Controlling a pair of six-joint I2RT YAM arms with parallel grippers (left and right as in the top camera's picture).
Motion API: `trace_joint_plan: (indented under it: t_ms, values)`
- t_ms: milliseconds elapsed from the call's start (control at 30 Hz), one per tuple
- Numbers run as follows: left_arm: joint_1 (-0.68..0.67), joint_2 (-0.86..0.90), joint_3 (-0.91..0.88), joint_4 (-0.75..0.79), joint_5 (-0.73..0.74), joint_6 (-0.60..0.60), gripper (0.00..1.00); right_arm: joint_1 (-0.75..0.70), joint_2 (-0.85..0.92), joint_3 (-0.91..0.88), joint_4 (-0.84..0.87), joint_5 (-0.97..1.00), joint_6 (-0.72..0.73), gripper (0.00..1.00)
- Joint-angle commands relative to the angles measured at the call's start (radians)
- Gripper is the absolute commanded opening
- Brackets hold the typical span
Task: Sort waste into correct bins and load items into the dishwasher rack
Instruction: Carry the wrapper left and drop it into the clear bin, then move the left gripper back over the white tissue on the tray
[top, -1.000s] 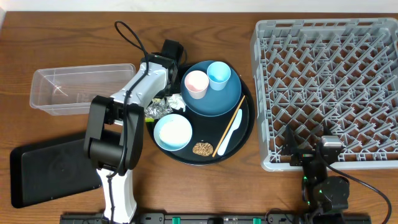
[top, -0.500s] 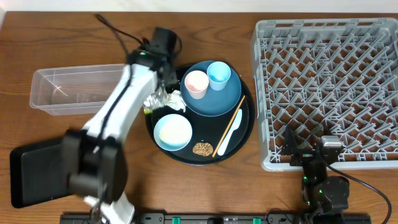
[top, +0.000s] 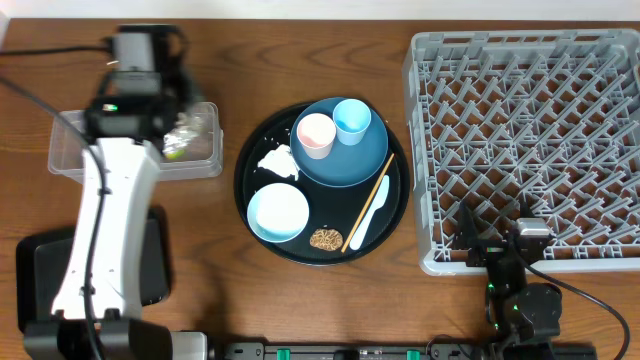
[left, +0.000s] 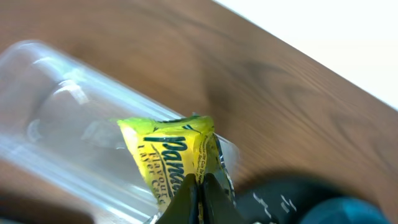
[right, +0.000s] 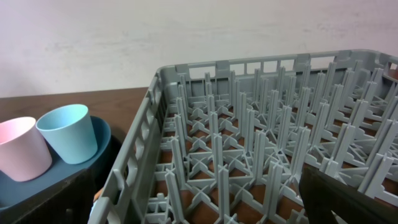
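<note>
Pinching: the left hand (left: 200, 198) is closed tight on the small yellow-green snack wrapper (left: 174, 158), fingertips meeting at its lower edge.
Wrapper's place: over the right end of the clear rectangular plastic tub (top: 62, 150) at the far left of the wooden counter (top: 300, 300); I cannot tell whether it touches the tub.
Right hand (right: 199, 196): spread wide, holding nothing, just at the near edge of the large square grey plastic dishwasher rack (top: 520, 140).
Round black tray (top: 250, 190): carries the large dark-blue plate (top: 350, 165), the light-blue bowl with white inside (top: 278, 212), the crumpled white tissue (top: 277, 160) and the brown round food scrap (top: 325, 239).
On the plate: the small pale pink cup (top: 316, 134) and small light-blue cup (top: 351, 120), touching.
Off the plate's right rim: the wooden chopstick (top: 369, 200) beside the white plastic spoon (top: 368, 218).
Shallow black rectangular tray (top: 40, 270): near left, partly under the left arm.
</note>
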Motion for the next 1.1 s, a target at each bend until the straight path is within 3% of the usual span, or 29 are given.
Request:
trace_joint_plan:
  t_ms: [0,133,433,700,767,833,900,967,1067]
  values:
    - [0.124,0.041,0.017,-0.002,-0.012,-0.166,0.06,-0.009,-0.001,-0.002,-0.002,0.004,-0.013,0.99]
    - [0.262,0.099,0.017,0.009,0.050,-0.283,0.06,-0.009,-0.001,-0.002,-0.002,0.004,-0.013,0.99]
    - [0.451,0.277,0.017,0.112,0.392,-0.345,0.06,-0.009,-0.001,-0.002,-0.002,0.004,-0.013,0.99]
    - [0.463,0.319,0.017,0.134,0.412,-0.322,0.06,-0.009,-0.001,-0.002,-0.002,0.004,-0.013,0.99]
    - [0.463,0.312,0.017,0.132,0.414,-0.320,0.14,-0.009,-0.001,-0.002,-0.002,0.004,-0.013,0.99]
    - [0.463,0.299,0.017,0.132,0.414,-0.294,0.45,-0.009,-0.001,-0.002,-0.002,0.004,-0.013,0.99]
    - [0.463,0.283,0.017,0.130,0.407,-0.278,0.55,-0.009,-0.001,-0.002,-0.002,0.004,-0.013,0.99]
    - [0.463,0.268,0.017,0.130,0.393,-0.277,0.78,-0.009,-0.001,-0.002,-0.002,0.004,-0.013,0.99]
    - [0.463,0.234,0.017,0.133,0.387,-0.269,0.79,-0.009,-0.001,-0.002,-0.002,0.004,-0.013,0.99]
